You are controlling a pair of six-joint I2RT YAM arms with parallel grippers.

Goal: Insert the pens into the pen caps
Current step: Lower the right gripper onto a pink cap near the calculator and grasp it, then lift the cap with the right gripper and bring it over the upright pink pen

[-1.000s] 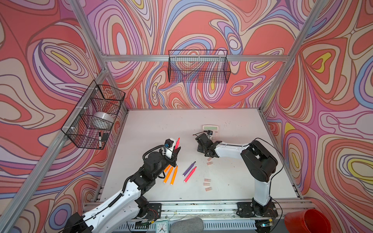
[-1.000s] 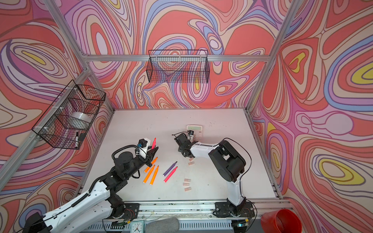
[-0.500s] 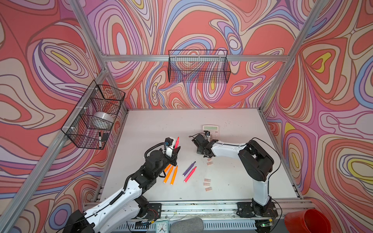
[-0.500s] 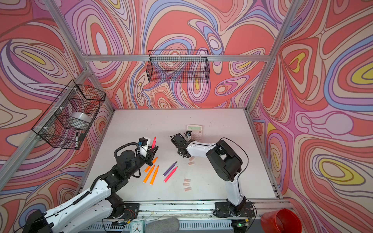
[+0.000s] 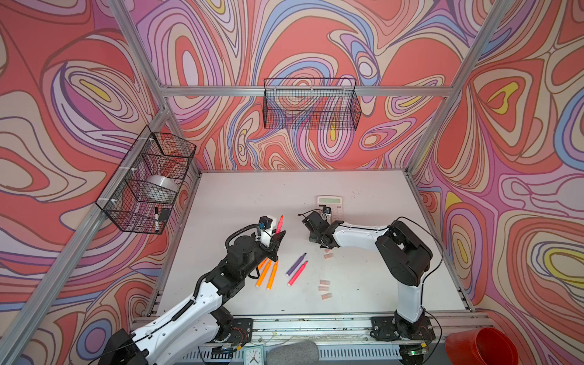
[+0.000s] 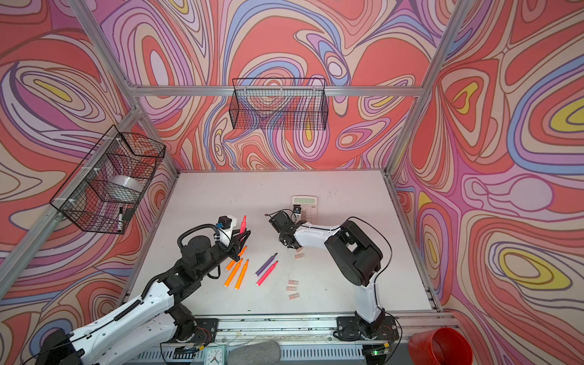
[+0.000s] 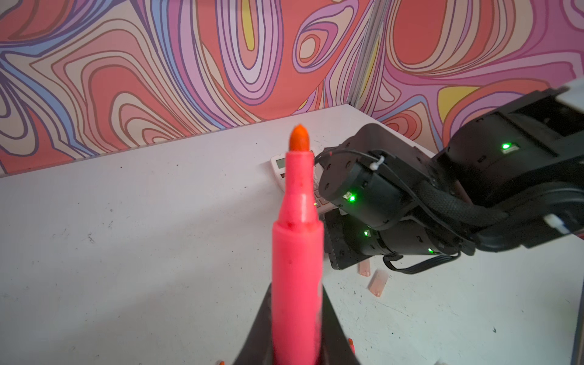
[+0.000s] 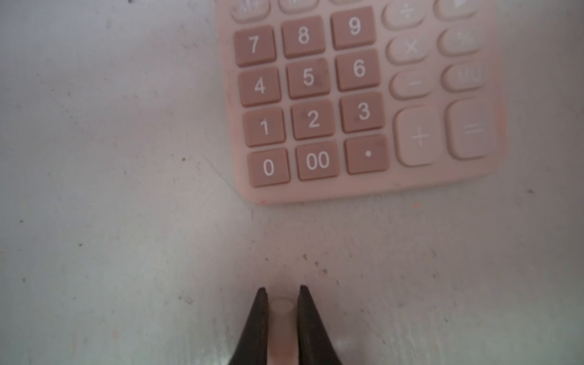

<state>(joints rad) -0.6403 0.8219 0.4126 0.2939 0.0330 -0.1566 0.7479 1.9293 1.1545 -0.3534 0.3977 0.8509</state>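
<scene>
Swirling red, pink and purple patterned walls (image 5: 316, 47) are enclosing a scuffed white tabletop (image 5: 252, 196) edged with aluminium rails. A long black wire basket (image 5: 311, 104) is hanging on the far wall, and a compartmented black wire basket (image 5: 145, 183) is hanging on the left wall. A red bucket (image 5: 482, 346) is sitting past the near right corner.

A pale pink calculator (image 8: 363, 104) is lying far of centre, its brown keys reading 0, 00 and 1 to 9, with a blurred "MU" on a side key.

The left gripper (image 5: 280, 235) is clamping tight on a hot pink plastic pen (image 7: 297, 268), whose tapered orange-tinged tip is pointing away from the fingers. The right gripper (image 8: 282, 294) is reaching low over the tabletop just near of the calculator, its jaws pinching a pale pink translucent cap (image 8: 282, 325).

Three bright orange pens (image 5: 267, 273) are lying beside the left arm. A purple pen (image 5: 296, 264) and a second pink pen (image 5: 297, 273) are lying side by side near the centre. Two loose caps (image 5: 328, 254) are resting just beside the right gripper, and three more caps (image 5: 324, 288) are lining up nearer.
</scene>
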